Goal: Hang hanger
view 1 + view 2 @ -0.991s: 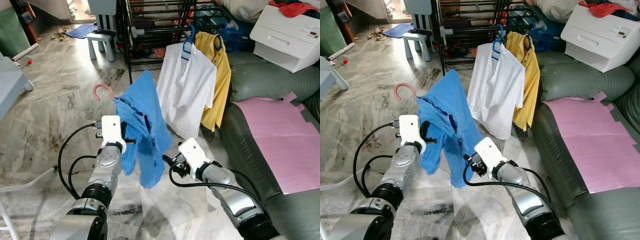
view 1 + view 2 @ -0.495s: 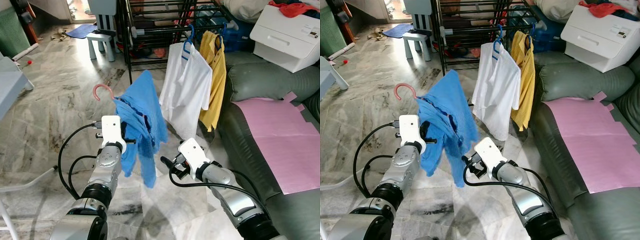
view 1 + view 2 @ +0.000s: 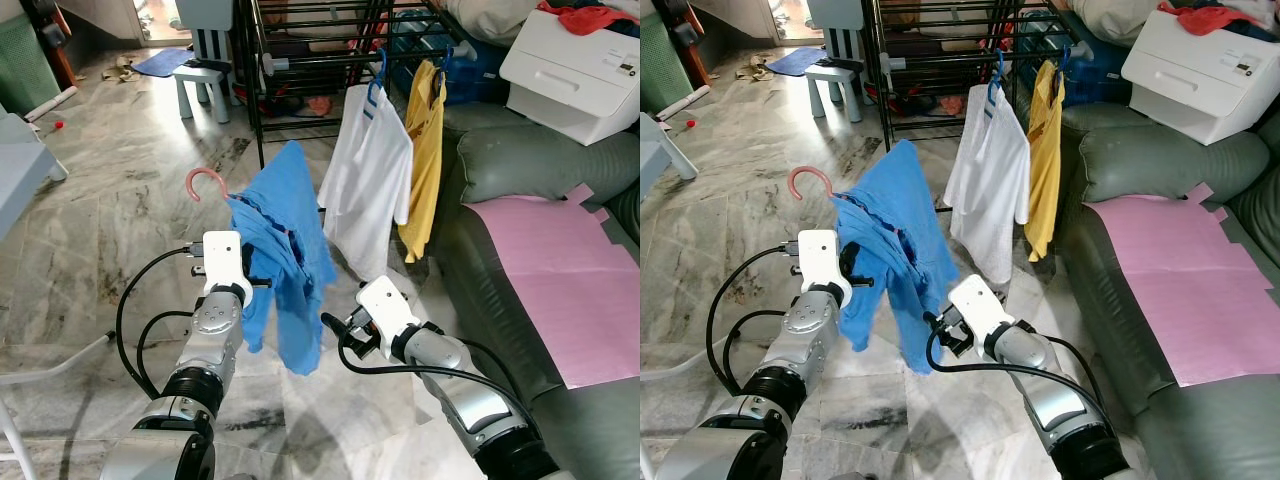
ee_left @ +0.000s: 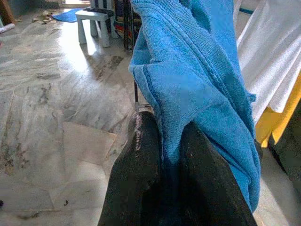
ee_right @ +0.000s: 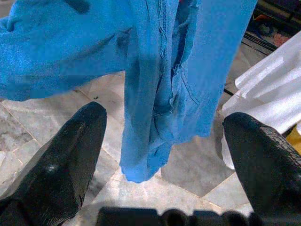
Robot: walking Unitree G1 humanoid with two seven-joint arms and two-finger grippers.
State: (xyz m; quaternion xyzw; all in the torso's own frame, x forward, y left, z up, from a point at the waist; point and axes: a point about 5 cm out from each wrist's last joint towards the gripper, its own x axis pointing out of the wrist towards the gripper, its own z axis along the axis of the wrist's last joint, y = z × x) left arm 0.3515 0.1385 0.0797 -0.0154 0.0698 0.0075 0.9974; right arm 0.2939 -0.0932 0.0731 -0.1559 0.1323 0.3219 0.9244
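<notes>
A blue shirt [image 3: 288, 245] hangs on a hanger with a pink hook [image 3: 203, 181], held up in front of me. My left gripper [image 4: 164, 155] is shut on the shirt and hanger, its black fingers [image 4: 141, 155] pinching the blue cloth. My right gripper [image 3: 333, 327] stands open just beside the shirt's lower hem, fingers [image 5: 70, 155] wide apart and holding nothing. Behind stands a black drying rack [image 3: 310, 50]. From it hang a white shirt [image 3: 368, 180] on a blue hanger and a yellow shirt [image 3: 424, 150].
A dark green sofa [image 3: 520, 300] with a pink sheet [image 3: 560, 260] is on my right, a white box [image 3: 575, 65] at its far end. A small stool [image 3: 203, 85] stands at the back left on the marble floor [image 3: 90, 220].
The white and yellow shirts on the rack have swung edge-on and look narrower. The blue shirt's lower hem has swayed slightly. Both arms hold their place.
</notes>
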